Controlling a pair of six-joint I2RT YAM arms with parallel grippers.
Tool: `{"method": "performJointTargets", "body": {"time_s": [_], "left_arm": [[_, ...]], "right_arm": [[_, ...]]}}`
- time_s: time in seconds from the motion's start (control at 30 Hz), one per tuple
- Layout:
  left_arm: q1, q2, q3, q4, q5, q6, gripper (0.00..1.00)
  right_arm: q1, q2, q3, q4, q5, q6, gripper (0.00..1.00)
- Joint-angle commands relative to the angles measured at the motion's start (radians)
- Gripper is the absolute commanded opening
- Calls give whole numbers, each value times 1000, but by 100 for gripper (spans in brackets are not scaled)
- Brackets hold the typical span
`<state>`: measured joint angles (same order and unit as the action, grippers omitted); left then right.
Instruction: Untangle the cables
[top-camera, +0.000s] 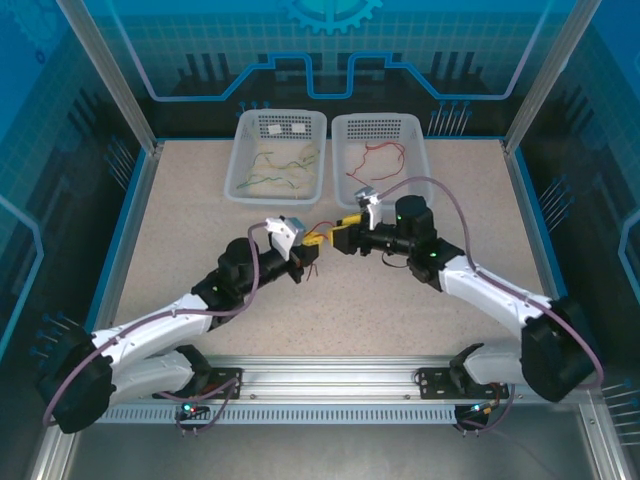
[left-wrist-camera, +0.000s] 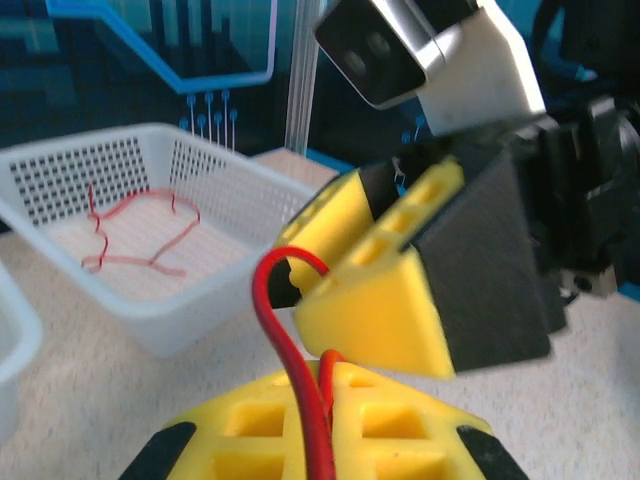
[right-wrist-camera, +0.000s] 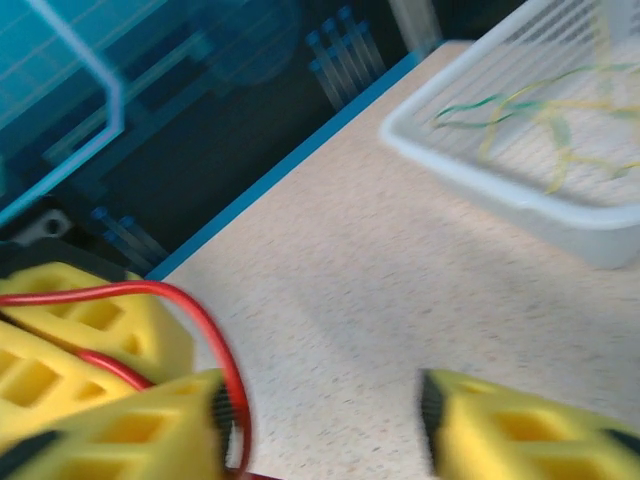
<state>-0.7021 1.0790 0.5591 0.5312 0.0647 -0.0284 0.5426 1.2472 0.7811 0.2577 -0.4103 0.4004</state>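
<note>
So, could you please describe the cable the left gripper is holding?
Look at the table's middle, in front of the two white baskets, where the right gripper faces the left gripper. The red cable is pinched in the left gripper. Every other cable lies in a basket.

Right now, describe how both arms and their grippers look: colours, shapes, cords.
The left arm and right arm have white links joined by black motor housings, each with a small green light. A grey-purple cord loops along each arm. The left gripper and right gripper have black bodies and yellow wedge-shaped fingers with square cut-outs, topped by a white-and-silver camera block.
</note>
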Motion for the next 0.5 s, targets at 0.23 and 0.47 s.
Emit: {"method": "performJointTargets", "body": {"time_s": [0.23,0.47], "left_arm": [[8,226,294,-24,10,-47,0],[8,567,741,-266,-134,-90,0]], "right_arm": [[-11,-433,-13,-223,466,-42,87],[-43,-656,-229,-176,727,23,92]]}}
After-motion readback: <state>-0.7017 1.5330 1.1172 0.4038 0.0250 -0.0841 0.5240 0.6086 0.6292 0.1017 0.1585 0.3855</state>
